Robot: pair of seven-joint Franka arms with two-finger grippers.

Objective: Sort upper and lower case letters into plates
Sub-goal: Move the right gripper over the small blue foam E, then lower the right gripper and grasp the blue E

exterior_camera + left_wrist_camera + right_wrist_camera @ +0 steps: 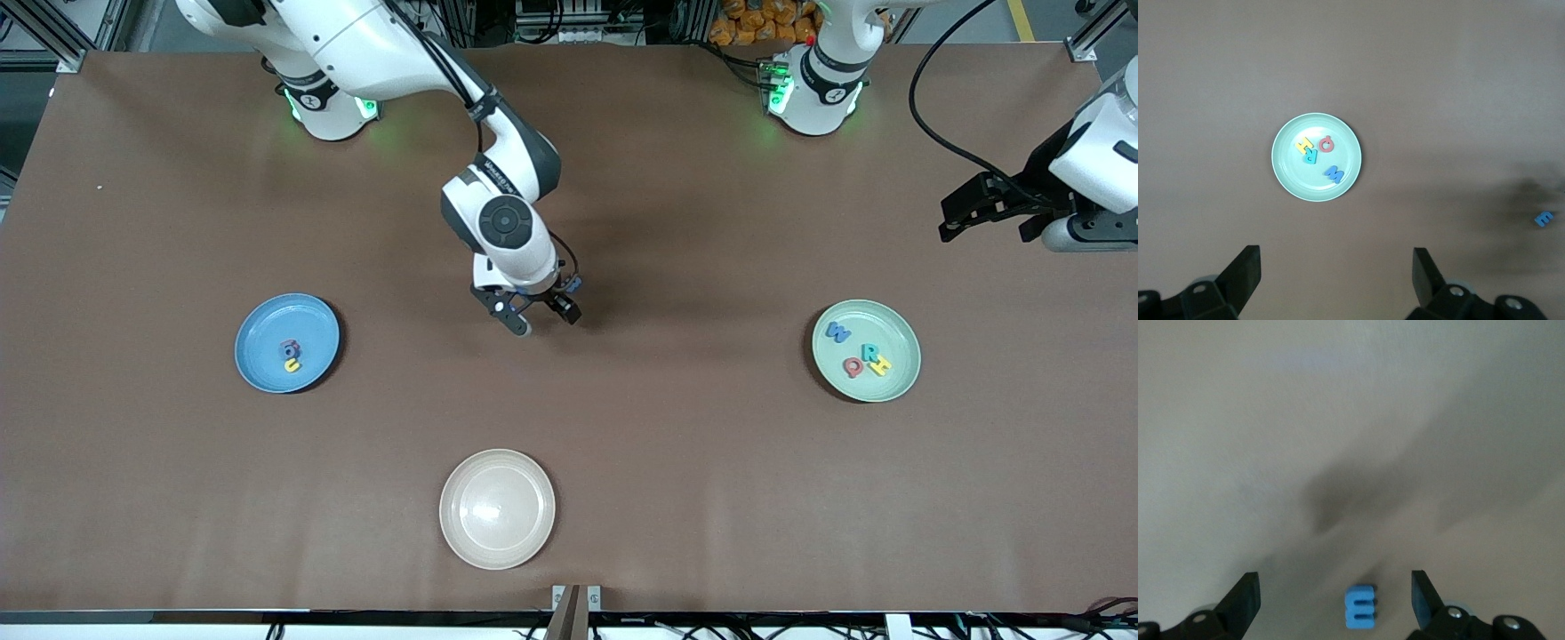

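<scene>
The right gripper (540,317) hangs low over the middle of the table (676,462), its jaws spread wide and holding nothing. Directly under it lies a blue letter E (1360,607), seen between the jaws in the right wrist view; in the front view the gripper partly hides it.

From the beige plate (497,508), the blue plate (287,343) stands at about ten o'clock and the green plate (866,350) at about two o'clock. The blue plate holds two small letters (290,354), the green plate four letters (857,350). The beige plate is empty.

The left gripper (994,217) waits in the air over the left arm's end of the table, jaws also spread.

The letter looks like foam: probably light, a little soft, not fragile. It lies flat, so the fingers must probably come down to the table and pinch its two long outer edges, not the open side with the bars.
</scene>
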